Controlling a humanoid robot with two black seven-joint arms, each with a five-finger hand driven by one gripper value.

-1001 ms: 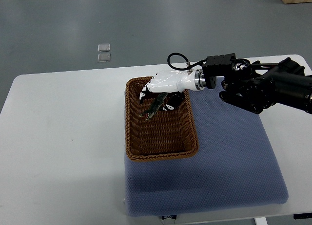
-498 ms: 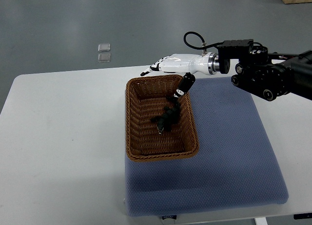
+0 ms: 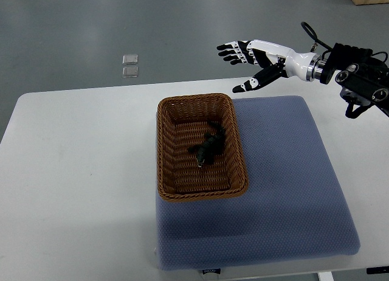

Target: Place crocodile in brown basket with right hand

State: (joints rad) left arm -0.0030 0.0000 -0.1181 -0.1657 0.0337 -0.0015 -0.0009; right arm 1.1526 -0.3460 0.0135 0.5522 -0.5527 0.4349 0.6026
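The robot's right hand (image 3: 262, 57), a white shell with black finger joints and tips, hangs in the upper right of the frame, above the far edge of the worktop. Its fingers (image 3: 230, 49) are spread wide, the thumb points down and left, and it holds nothing. Its black, cabled forearm (image 3: 363, 85) comes in from the right edge. No left arm shows.

Below and left of the hand, well apart from it, sits the brown rectangular wicker basket (image 3: 163, 154) near the middle of the frame. Its tightly woven walls slope in to a flat floor and end in a thicker braided rim. The small dark toy crocodile (image 3: 206, 148) lies inside on the basket floor, right of centre. Its slim, bumpy body runs diagonally, but which end is the head is too small to tell.

The placing looks done, since the crocodile is in the basket and the hand is free. All that seems left is for the arm to move away.

The basket partly rests on a blue-grey square pad (image 3: 292, 196) with a fine dimpled weave and soft rounded corners. The pad lies on a smooth white worktop (image 3: 79, 171) with rounded corners. Beyond is a matt grey floor (image 3: 91, 25) with two small clear squares (image 3: 129, 65) on it.
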